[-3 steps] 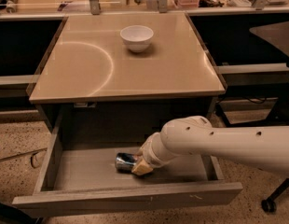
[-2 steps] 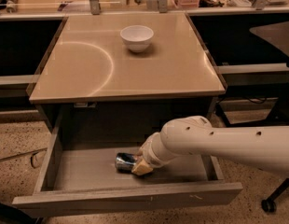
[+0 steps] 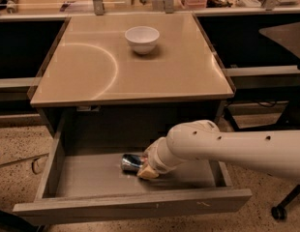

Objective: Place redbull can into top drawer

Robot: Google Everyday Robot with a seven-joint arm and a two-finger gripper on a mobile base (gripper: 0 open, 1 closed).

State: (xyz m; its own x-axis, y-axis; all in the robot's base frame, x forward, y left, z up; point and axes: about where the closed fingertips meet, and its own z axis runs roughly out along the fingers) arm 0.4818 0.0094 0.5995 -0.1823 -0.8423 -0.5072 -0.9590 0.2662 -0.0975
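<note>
Change since one second ago: the can has shifted slightly. Arm, can and bowl keep nearly the same places.

Item 1. Small slim silver metal redbull can [image 3: 130, 162] with blue marking. It lies on its side on the bottom of the drawer, near the middle, with its round end turned left. Its right end is hidden behind the claw, and the red marking cannot be made out.

Item 2. Claw [image 3: 144, 168], pale tan at the tip. It is low inside the drawer, against the right end of the can. The wrist covers most of it, so whether it clasps the can or merely stands beside it cannot be told.

Item 3. Thick white robot arm [image 3: 227, 146]. It reaches in from the right edge, where it is cut off, and passes over the drawer's right wall.

Item 4. Wide shallow grey wood-grain top drawer [image 3: 135, 204]. It is pulled fully out below the desk, with its plain front panel nearest the camera. The rear of its bottom lies in deep shadow.

Item 5. Tan smooth-topped desk [image 3: 164, 76], marked with a pale curved arc at the left.

Item 6. Small round white bowl [image 3: 142, 38]. It stands upright at the back centre of the desk, well apart from the can.

Item 7. Surroundings: speckled stone floor [image 3: 14, 144]; black castor [image 3: 278, 211] at the lower right, its chair cut off; cluttered counter [image 3: 227, 1] along the top edge, contents too small to tell.
</note>
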